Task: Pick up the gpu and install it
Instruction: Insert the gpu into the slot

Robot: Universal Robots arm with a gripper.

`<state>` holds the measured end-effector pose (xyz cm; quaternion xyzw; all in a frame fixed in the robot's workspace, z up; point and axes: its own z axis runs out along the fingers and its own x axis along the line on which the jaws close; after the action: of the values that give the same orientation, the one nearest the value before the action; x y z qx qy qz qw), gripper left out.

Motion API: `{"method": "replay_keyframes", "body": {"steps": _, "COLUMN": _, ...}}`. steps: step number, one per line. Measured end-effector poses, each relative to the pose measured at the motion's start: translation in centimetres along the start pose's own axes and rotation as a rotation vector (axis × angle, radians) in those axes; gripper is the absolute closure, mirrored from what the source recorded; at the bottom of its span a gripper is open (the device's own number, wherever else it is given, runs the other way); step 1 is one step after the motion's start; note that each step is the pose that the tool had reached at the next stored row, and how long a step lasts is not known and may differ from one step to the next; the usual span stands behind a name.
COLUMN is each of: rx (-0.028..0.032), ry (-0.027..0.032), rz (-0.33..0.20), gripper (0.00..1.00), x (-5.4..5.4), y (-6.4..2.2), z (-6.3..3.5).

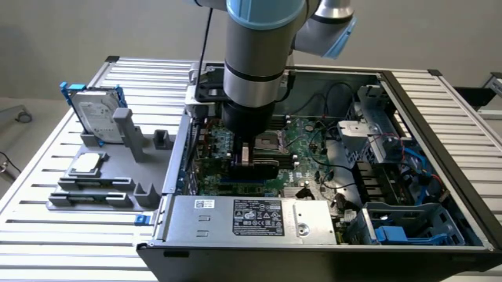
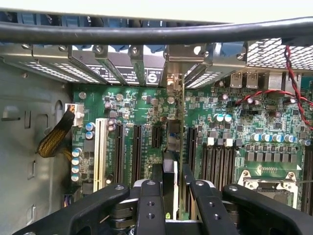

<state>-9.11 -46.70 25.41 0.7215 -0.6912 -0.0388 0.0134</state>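
My gripper [image 1: 249,157] is down inside the open computer case [image 1: 439,147], over the green motherboard [image 1: 306,141], and is shut on the gpu [image 1: 255,171]. The card stands on edge between the fingers. In the wrist view the gpu [image 2: 172,139] runs edge-on away from my gripper [image 2: 172,188], in line with the black expansion slots [image 2: 138,147] of the motherboard [image 2: 244,122]. Its silver end bracket [image 2: 174,83] sits against the rear slot openings. I cannot tell whether the card's lower edge is seated in a slot.
To the exterior view's left of the case a grey holder [image 1: 117,176] carries a silver hard drive in a blue frame [image 1: 96,111] and a square CPU chip [image 1: 88,163]. A power supply [image 1: 251,220] lies at the case's near side. Cables and drive bays [image 1: 408,176] crowd the exterior view's right.
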Motion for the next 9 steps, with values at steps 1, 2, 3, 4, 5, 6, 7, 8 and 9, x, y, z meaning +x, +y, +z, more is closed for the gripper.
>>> {"method": "replay_keyframes", "body": {"steps": 1, "rx": 0.0000, "ry": 0.0000, "rz": 0.000, "gripper": 0.74, "x": 0.01, "y": -0.05, "z": 0.02}}
{"method": "replay_keyframes", "body": {"steps": 2, "rx": 0.0000, "ry": -0.0001, "rz": 0.000, "gripper": 0.74, "x": 0.01, "y": -0.10, "z": 0.05}}
{"method": "replay_keyframes", "body": {"steps": 3, "rx": -0.0001, "ry": -0.0003, "rz": 0.000, "gripper": 0.74, "x": 0.02, "y": -0.15, "z": 0.08}}
{"method": "replay_keyframes", "body": {"steps": 4, "rx": 0.0000, "ry": -0.0006, "rz": 0.000, "gripper": 0.74, "x": 0.03, "y": -0.20, "z": 0.11}}
{"method": "replay_keyframes", "body": {"steps": 5, "rx": 0.0002, "ry": -0.0012, "rz": 0.000, "gripper": 0.74, "x": 0.04, "y": -0.24, "z": 0.15}}
{"method": "replay_keyframes", "body": {"steps": 6, "rx": 0.0004, "ry": -0.0019, "rz": 0.000, "gripper": 0.74, "x": 0.04, "y": -0.26, "z": 0.20}}
{"method": "replay_keyframes", "body": {"steps": 7, "rx": 0.0004, "ry": -0.0023, "rz": 0.000, "gripper": 0.74, "x": 0.05, "y": -0.27, "z": 0.25}}
{"method": "replay_keyframes", "body": {"steps": 8, "rx": 0.0012, "ry": -0.0040, "rz": 0.000, "gripper": 0.74, "x": 0.04, "y": -0.29, "z": 0.40}}
{"method": "replay_keyframes", "body": {"steps": 9, "rx": 0.0008, "ry": -0.0038, "rz": -0.001, "gripper": 0.74, "x": 0.04, "y": -0.30, "z": 0.48}}
